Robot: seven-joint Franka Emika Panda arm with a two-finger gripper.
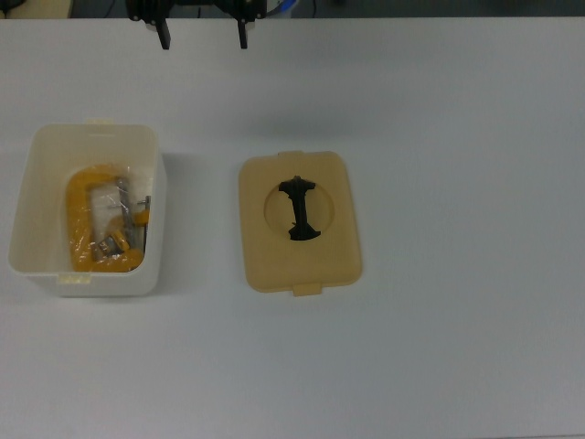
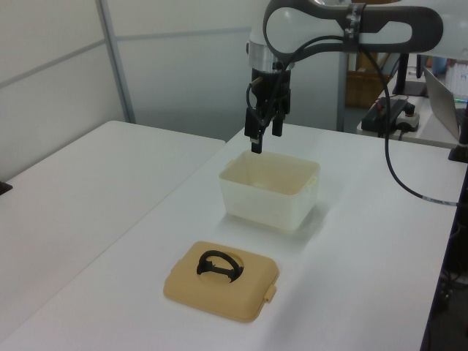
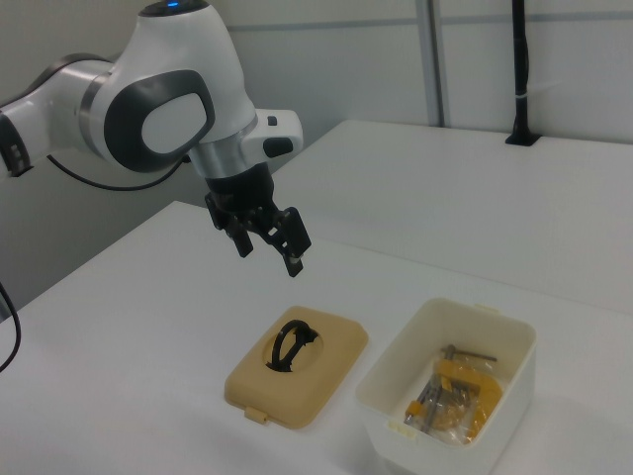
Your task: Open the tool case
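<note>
The tub (image 1: 87, 212) sits open on the white tabletop (image 1: 457, 137), toward the top view's left, with a yellow clamp (image 1: 96, 224) and some bagged metal bits inside. Its lid (image 1: 299, 222) lies flat just beside it, black handle (image 1: 300, 208) facing up, not touching. The claw (image 3: 267, 244) hangs in the air with fingers spread, holding nothing, up above both. Nothing's in the way.
</note>
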